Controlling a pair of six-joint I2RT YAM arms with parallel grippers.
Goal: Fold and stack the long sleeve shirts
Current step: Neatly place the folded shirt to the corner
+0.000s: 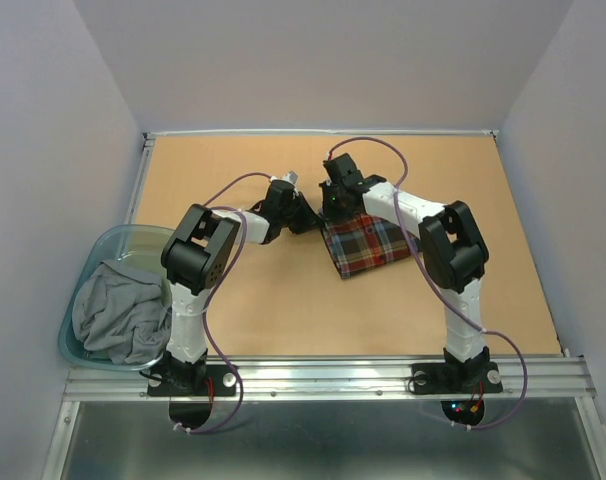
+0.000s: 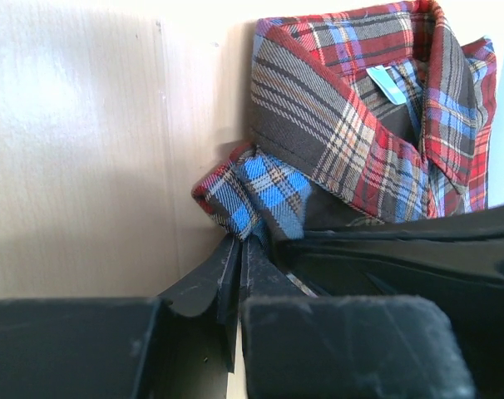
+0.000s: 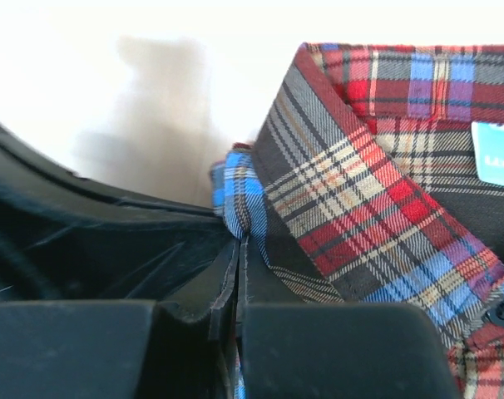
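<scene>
Plaid shirt (image 1: 368, 245) pinched from both sides.
I see the shirt lying folded near the middle of the table (image 1: 233, 295). My left gripper (image 2: 239, 249) is squeezed tight on a small fold of it, just beside the collar. My right gripper (image 3: 238, 249) is shut on a bit of blue plaid there too. A grey cloth (image 1: 118, 310) sits in the bin (image 1: 78, 275) by my left arm.

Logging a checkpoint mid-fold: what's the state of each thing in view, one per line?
plaid shirt: partly folded, lying on the table, pinched near the collar.
left pincer: shut on a fold of the plaid shirt.
right pincer: shut on a fold of the plaid shirt.
grey garment: crumpled, unfolded, in the bin.
bin: upright, left of the table.
</scene>
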